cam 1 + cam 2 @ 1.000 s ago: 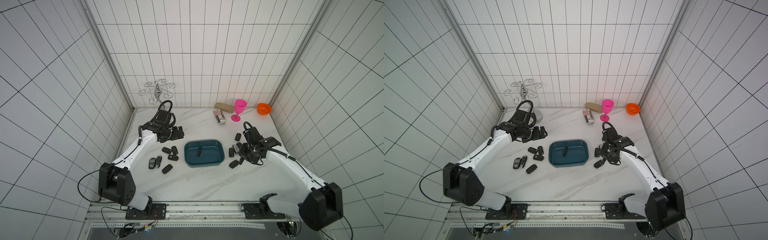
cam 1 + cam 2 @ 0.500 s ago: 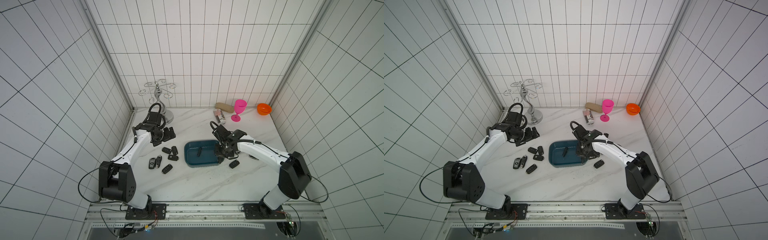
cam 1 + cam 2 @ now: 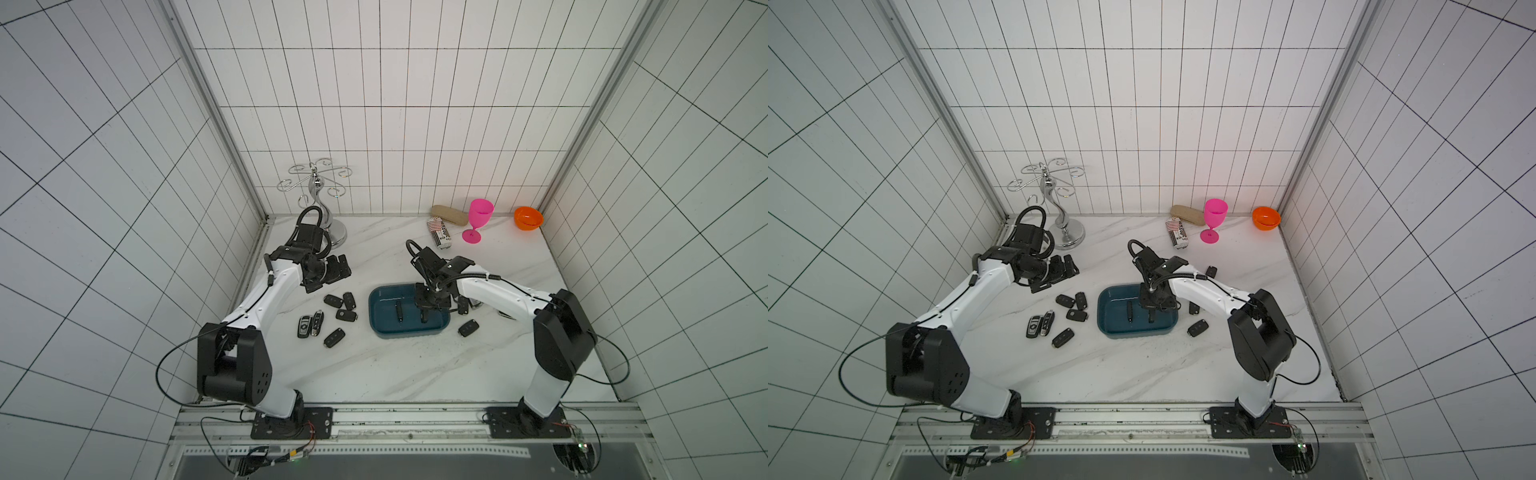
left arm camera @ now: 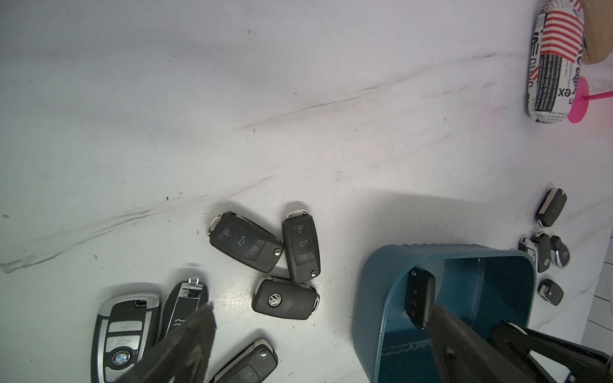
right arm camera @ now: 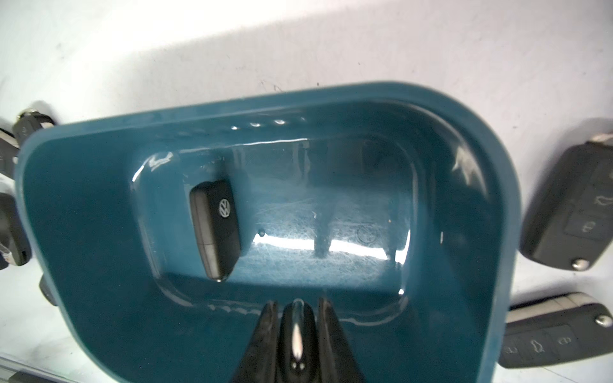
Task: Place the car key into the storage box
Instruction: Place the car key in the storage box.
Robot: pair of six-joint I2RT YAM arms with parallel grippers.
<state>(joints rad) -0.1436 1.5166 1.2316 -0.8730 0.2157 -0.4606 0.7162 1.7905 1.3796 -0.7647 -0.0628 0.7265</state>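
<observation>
- Clearly, the right wrist view shows the right pincer (image 5: 297, 308) clamped on the car key (image 5: 297, 335), over the storage box (image 5: 99, 232).
- The left wrist view shows the left pincer (image 4: 321, 310) gaping above loose keys (image 4: 247, 243) on the worktop (image 4: 298, 99).

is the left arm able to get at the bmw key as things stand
Probably yes: the left hand is open and empty, close to the BMW key, which lies flat with nothing on top; only a slimmer key lies alongside.

top views: high, front, facing down, far, near-identical | left wrist: near table (image 4: 298, 99), slanted | right wrist: close, into storage box (image 5: 331, 96) | all share: storage box
</observation>
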